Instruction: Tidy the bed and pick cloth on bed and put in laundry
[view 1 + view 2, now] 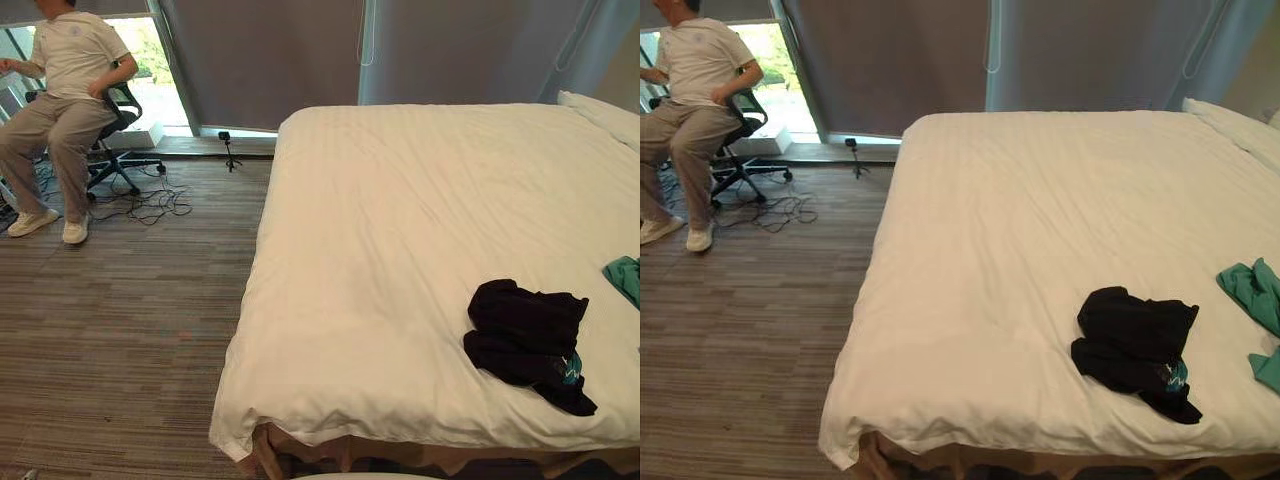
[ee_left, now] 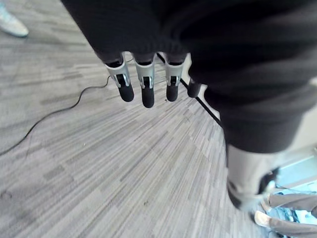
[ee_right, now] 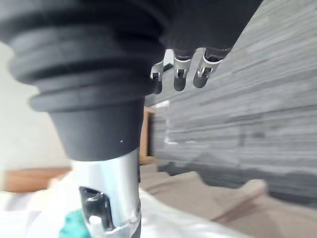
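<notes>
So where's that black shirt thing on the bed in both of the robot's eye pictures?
Left eye view: the black cloth lies on the white bed, near the edge closest to the robot, in the picture's lower right.
Right eye view: it is again in the lower right, but closer to the picture's middle.
Shared landmark: the green cloth on the bed to its right, at the picture's edge.

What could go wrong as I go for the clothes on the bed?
1. The black cloth lies on the duvet; a grab could pinch the duvet too and rumple it.
2. The teal cloth sits at the view's right edge, partly cut off, so it may be missed.
3. Cables trail on the floor by the seated person; stepping left risks a snag.
</notes>
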### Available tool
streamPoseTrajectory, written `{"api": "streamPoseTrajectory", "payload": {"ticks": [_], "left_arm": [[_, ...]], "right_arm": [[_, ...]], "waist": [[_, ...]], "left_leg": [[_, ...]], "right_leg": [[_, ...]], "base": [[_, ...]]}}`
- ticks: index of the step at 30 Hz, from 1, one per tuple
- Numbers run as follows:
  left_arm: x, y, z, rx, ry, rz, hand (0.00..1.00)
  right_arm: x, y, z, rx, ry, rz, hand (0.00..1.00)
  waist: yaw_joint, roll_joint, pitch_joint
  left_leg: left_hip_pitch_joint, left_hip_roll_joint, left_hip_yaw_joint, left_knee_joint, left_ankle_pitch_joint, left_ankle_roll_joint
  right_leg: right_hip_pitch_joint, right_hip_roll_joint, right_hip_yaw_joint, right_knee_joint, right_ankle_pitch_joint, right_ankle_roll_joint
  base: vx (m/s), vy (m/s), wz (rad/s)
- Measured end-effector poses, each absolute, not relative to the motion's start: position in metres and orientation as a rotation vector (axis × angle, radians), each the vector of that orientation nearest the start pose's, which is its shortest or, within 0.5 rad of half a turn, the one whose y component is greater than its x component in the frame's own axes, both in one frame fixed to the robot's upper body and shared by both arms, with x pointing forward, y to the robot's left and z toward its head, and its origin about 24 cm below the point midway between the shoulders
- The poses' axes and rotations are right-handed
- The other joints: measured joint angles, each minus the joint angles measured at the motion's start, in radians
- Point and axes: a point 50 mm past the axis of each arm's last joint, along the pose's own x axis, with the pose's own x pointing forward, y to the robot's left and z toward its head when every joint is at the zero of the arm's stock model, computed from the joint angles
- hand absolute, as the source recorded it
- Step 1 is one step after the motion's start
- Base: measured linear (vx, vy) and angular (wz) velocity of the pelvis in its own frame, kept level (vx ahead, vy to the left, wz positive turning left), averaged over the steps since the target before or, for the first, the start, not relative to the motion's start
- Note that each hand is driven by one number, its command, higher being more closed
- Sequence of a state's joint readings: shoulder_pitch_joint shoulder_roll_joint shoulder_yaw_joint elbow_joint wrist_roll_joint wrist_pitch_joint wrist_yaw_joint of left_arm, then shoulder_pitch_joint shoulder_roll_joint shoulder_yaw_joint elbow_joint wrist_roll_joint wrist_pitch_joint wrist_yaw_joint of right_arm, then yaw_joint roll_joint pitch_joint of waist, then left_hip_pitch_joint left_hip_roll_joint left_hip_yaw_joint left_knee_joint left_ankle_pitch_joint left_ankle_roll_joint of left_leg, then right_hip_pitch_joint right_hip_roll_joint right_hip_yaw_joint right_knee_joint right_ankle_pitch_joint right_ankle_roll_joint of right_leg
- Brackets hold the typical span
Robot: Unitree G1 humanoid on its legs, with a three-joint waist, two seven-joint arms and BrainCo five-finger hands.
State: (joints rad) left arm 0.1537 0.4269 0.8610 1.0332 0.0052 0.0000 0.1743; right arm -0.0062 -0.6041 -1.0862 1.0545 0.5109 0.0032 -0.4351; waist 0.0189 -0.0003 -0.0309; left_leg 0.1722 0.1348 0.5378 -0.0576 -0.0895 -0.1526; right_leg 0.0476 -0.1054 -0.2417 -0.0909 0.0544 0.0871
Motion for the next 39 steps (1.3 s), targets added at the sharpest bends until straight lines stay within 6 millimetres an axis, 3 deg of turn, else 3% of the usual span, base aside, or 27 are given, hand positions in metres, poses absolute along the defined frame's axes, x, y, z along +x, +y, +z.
{"api": "streamPoseTrajectory", "payload": {"ticks": [1, 4, 5, 7, 9, 10, 13, 15, 18, 21, 22, 24, 25, 27, 31, 33, 36, 39], "left_arm": [[0.021, 0.392, -0.089, 0.064, 0.949, 1.127, 0.0], [0.027, 0.354, -0.114, 0.095, 1.046, 0.94, 0.0], [0.03, 0.343, -0.121, 0.107, 1.07, 0.879, 0.0], [0.039, 0.331, -0.125, 0.105, 1.066, 0.819, 0.0], [0.052, 0.316, -0.13, 0.107, 1.042, 0.749, 0.0], [0.059, 0.307, -0.132, 0.097, 1.029, 0.717, 0.0], [0.07, 0.293, -0.135, 0.079, 0.997, 0.676, 0.0], [0.078, 0.281, -0.137, 0.069, 0.968, 0.653, 0.0], [0.082, 0.271, -0.139, 0.059, 0.944, 0.615, 0.0], [0.093, 0.258, -0.139, 0.077, 0.924, 0.54, 0.0], [0.098, 0.256, -0.138, 0.078, 0.912, 0.528, 0.0], [0.121, 0.249, -0.133, 0.071, 0.855, 0.484, 0.0], [0.129, 0.246, -0.13, 0.068, 0.831, 0.47, 0.0], [0.16, 0.238, -0.119, 0.072, 0.748, 0.42, 0.0], [0.196, 0.228, -0.101, 0.078, 0.636, 0.365, 0.0], [0.205, 0.221, -0.098, 0.091, 0.617, 0.326, 0.0], [0.21, 0.207, -0.098, 0.12, 0.614, 0.257, 0.0], [0.216, 0.196, -0.098, 0.138, 0.614, 0.202, 0.0]], "right_arm": [[0.054, -0.464, -0.011, 0.401, 0.355, -1.701, 1.0], [0.124, -0.471, 0.044, 0.114, 0.211, -1.427, 1.0], [0.157, -0.462, 0.067, 0.021, 0.139, -1.296, 1.0], [0.198, -0.443, 0.089, -0.032, 0.055, -1.119, 1.0], [0.246, -0.408, 0.11, -0.082, -0.022, -0.886, 1.0], [0.275, -0.379, 0.121, -0.088, -0.07, -0.726, 1.0], [0.307, -0.336, 0.13, -0.102, -0.128, -0.487, 1.0], [0.331, -0.291, 0.136, -0.113, -0.169, -0.245, 1.0], [0.35, -0.237, 0.141, -0.061, -0.219, 0.011, 1.0], [0.357, -0.178, 0.145, 0.029, -0.264, 0.269, 1.0], [0.357, -0.167, 0.147, 0.035, -0.273, 0.31, 1.0], [0.353, -0.125, 0.154, 0.059, -0.319, 0.46, 1.0], [0.353, -0.114, 0.157, 0.06, -0.335, 0.491, 1.0], [0.353, -0.08, 0.172, 0.054, -0.378, 0.582, 1.0], [0.36, -0.049, 0.2, 0.0, -0.43, 0.637, 1.0], [0.364, -0.043, 0.204, -0.034, -0.422, 0.653, 1.0], [0.365, -0.036, 0.185, -0.059, -0.339, 0.693, 1.0], [0.351, -0.022, 0.165, -0.068, -0.276, 0.848, 1.0]], "waist": [[0.001, -0.004, -0.002], [-0.015, -0.015, -0.009], [-0.02, -0.018, -0.011], [-0.019, -0.025, -0.003], [-0.008, -0.029, 0.011], [-0.002, -0.026, 0.03], [0.02, -0.02, 0.056], [0.036, -0.012, 0.072], [0.047, -0.012, 0.079], [0.059, -0.017, 0.121], [0.063, -0.019, 0.134], [0.074, -0.022, 0.194], [0.076, -0.02, 0.216], [0.09, -0.008, 0.311], [0.095, 0.018, 0.457], [0.098, 0.028, 0.502], [0.099, 0.035, 0.511], [0.088, 0.043, 0.515]], "left_leg": [[-0.001, -0.003, 0.0, 0.0, 0.0, 0.001], [-0.021, -0.01, 0.001, 0.01, -0.003, 0.005], [-0.029, -0.011, 0.002, 0.016, -0.002, 0.006], [-0.031, -0.008, 0.002, 0.024, -0.002, 0.005], [-0.032, -0.007, 0.002, 0.028, -0.001, 0.006], [-0.032, -0.008, 0.001, 0.034, 0.0, 0.006], [-0.034, -0.009, -0.003, 0.037, 0.0, 0.007], [-0.05, -0.008, -0.032, 0.038, 0.002, 0.01], [-0.067, -0.004, -0.072, 0.039, 0.004, 0.013], [-0.07, -0.013, -0.11, 0.043, 0.004, 0.018], [-0.072, -0.015, -0.114, 0.044, 0.004, 0.018], [-0.118, -0.021, -0.133, 0.063, 0.01, 0.033], [-0.135, -0.023, -0.141, 0.071, 0.011, 0.035], [-0.186, -0.033, -0.149, 0.086, 0.023, 0.053], [-0.302, -0.041, -0.168, 0.139, 0.035, 0.071], [-0.35, -0.045, -0.169, 0.149, 0.042, 0.081], [-0.414, -0.053, -0.171, 0.153, 0.05, 0.088], [-0.454, -0.056, -0.175, 0.177, 0.048, 0.091]], "right_leg": [[-0.001, -0.002, 0.001, 0.0, 0.0, 0.0], [-0.023, -0.005, 0.012, 0.0, 0.006, -0.001], [-0.032, -0.004, 0.017, 0.0, 0.009, -0.003], [-0.035, -0.002, 0.024, 0.0, 0.011, -0.005], [-0.044, -0.001, 0.028, 0.0, 0.017, -0.009], [-0.043, -0.002, 0.028, 0.0, 0.019, -0.011], [-0.044, -0.003, 0.027, 0.0, 0.022, -0.012], [-0.045, -0.005, 0.002, 0.001, 0.022, -0.012], [-0.042, -0.005, -0.03, 0.001, 0.024, -0.015], [-0.027, -0.018, -0.057, 0.0, 0.027, -0.016], [-0.028, -0.02, -0.057, 0.0, 0.029, -0.016], [-0.058, -0.031, -0.064, 0.0, 0.053, -0.02], [-0.069, -0.035, -0.066, 0.0, 0.061, -0.021], [-0.111, -0.048, -0.068, 0.001, 0.088, -0.025], [-0.195, -0.065, -0.063, 0.001, 0.13, -0.033], [-0.239, -0.07, -0.057, 0.001, 0.146, -0.035], [-0.301, -0.078, -0.05, 0.001, 0.155, -0.038], [-0.333, -0.084, -0.039, 0.001, 0.157, -0.037]], "base": [[-0.11, -0.028, -0.05], [-0.08, -0.028, -0.07], [-0.04, -0.027, -0.1], [-0.04, -0.048, -0.09], [-0.03, -0.047, -0.07], [-0.03, -0.029, -0.03], [-0.04, -0.03, 0.01], [-0.01, -0.036, 0.26], [0.01, -0.03, 0.33], [-0.02, 0.012, 0.27], [-0.07, 0.03, 0.11], [-0.09, 0.02, 0.16], [-0.11, 0.017, 0.17], [-0.18, 0.021, 0.12], [-0.18, 0.017, 0.12], [-0.12, 0.018, 0.03], [-0.05, 0.02, 0.03], [-0.01, 0.008, -0.03]]}}
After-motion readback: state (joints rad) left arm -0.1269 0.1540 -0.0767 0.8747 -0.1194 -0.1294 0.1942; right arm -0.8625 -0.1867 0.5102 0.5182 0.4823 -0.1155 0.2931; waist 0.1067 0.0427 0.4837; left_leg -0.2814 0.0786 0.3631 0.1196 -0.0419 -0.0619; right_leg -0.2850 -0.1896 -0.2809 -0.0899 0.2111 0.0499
